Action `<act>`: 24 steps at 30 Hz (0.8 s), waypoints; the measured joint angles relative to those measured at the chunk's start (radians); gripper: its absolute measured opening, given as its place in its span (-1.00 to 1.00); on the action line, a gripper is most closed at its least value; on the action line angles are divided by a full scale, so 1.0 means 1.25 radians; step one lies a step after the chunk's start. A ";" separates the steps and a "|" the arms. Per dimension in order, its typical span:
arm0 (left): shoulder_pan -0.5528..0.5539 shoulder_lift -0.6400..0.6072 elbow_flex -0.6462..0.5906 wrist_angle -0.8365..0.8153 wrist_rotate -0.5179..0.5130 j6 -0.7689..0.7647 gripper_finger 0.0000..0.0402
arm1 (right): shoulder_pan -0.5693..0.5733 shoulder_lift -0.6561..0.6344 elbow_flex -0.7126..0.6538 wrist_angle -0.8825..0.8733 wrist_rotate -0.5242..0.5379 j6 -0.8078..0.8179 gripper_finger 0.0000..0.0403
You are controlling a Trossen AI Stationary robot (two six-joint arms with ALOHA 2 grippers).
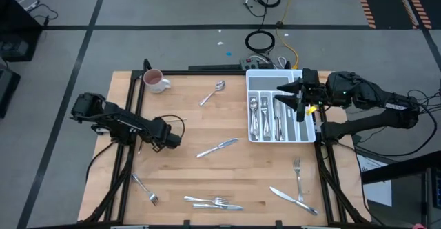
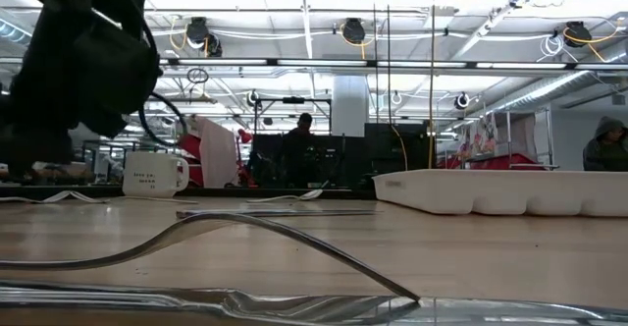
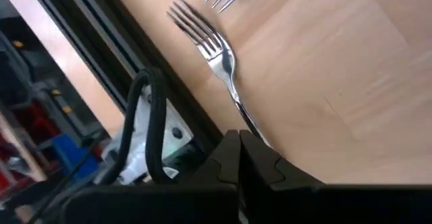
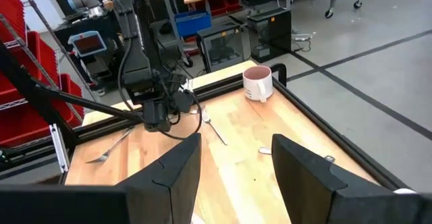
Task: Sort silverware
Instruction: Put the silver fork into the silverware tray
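- On the wooden table, loose silverware is spread around a white cutlery tray that sits at the right side.
- Inside the tray's compartments, several forks and spoons are already laid lengthwise.
- A spoon is seen near the far edge, not far from a white mug with a pink inside.
- A knife lies alone near the middle of the table.
- Along the near edge, a fork is placed at the left, a fork and knife pair in the middle, and another fork with a knife at the right.
- The left gripper is held low over the left part of the table, with its fingers pressed together and nothing visibly caught between them.
- In the left wrist view, the left-hand fork is seen just past those closed fingertips; contact cannot be judged.
- The right gripper is held above the tray with its fingers apart, and nothing is held.
- In the room beyond the table, a person is seen standing.
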 joint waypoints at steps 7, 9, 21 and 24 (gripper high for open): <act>-0.002 0.047 -0.034 0.034 0.025 0.032 -0.99 | 0.000 0.007 0.000 0.000 0.000 0.021 -0.15; -0.001 0.063 -0.034 0.036 0.040 0.048 -0.99 | 0.000 0.007 0.000 0.001 0.000 0.024 -0.15; 0.035 0.132 -0.128 0.164 0.160 0.141 -1.00 | 0.000 0.007 0.000 0.048 -0.002 0.049 -0.15; 0.035 0.127 -0.120 0.160 0.161 0.146 -1.00 | 0.000 0.007 0.000 0.046 -0.003 0.059 -0.15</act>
